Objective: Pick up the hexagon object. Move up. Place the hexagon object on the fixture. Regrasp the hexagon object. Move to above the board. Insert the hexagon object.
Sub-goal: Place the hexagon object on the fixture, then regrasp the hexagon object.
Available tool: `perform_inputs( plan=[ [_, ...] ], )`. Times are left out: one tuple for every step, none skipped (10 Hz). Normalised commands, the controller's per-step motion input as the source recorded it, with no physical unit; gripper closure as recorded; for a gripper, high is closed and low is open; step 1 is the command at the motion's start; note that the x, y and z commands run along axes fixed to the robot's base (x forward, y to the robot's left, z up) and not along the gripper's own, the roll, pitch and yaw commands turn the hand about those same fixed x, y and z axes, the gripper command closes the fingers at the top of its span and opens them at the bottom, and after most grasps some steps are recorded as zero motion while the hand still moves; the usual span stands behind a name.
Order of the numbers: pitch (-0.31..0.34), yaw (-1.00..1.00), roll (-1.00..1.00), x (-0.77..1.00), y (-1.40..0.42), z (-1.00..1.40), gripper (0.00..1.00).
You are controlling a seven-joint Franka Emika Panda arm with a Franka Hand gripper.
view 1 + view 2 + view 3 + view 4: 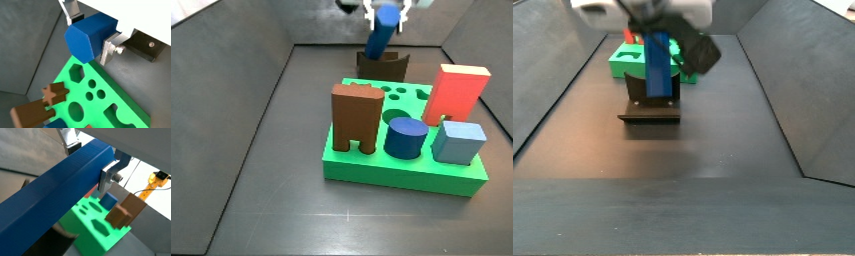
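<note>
Side views: end effector [385,12] clamps hexagon object [381,38], long axis tilted, over fixture [652,112].

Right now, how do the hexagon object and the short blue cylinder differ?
The hexagon object is long, slim and flat-sided; the short blue cylinder is stubby and round. The hexagon object leans over the fixture behind the board, with the pincer at its top; the cylinder stands upright in the board, untouched. Both are dark blue.

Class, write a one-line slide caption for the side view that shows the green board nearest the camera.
Gripper holds the hexagon object tilted on the fixture, behind the board with its pegs.
</note>
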Motion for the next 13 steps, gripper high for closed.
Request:
perform_inputs(
  plan=[
    [-0.053, -0.1, -0.13, 0.14, 0.05, -1.0, 1.0],
    [-0.068, -0.07, -0.1, 0.12, 0.05, -0.78, 1.0],
    [-0.077, -0.06, -0.09, 0.11, 0.04, -0.67, 1.0],
    [-0.092, -0.04, -0.08, 0.08, 0.03, -0.47, 1.0],
    [-0.096, -0.02, -0.07, 0.07, 0.03, -0.33, 1.0],
    [-0.075, -0.01, -0.05, 0.04, 0.03, -0.23, 1.0],
    [-0.074, 0.0, -0.05, 0.04, 0.03, -0.23, 1.0],
    [-0.074, 0.0, -0.05, 0.04, 0.03, -0.23, 1.0],
    [-0.074, 0.0, -0.05, 0.04, 0.03, -0.23, 1.0],
    [-0.074, 0.0, -0.05, 0.04, 0.03, -0.23, 1.0],
    [0.0, 0.0, 0.0, 0.0, 0.0, 0.0, 0.0],
    [-0.032, -0.09, 0.06, 0.0, 0.0, 1.0, 0.0],
    [-0.027, -0.08, 0.07, -0.01, 0.0, 1.0, 0.0]
  ],
)
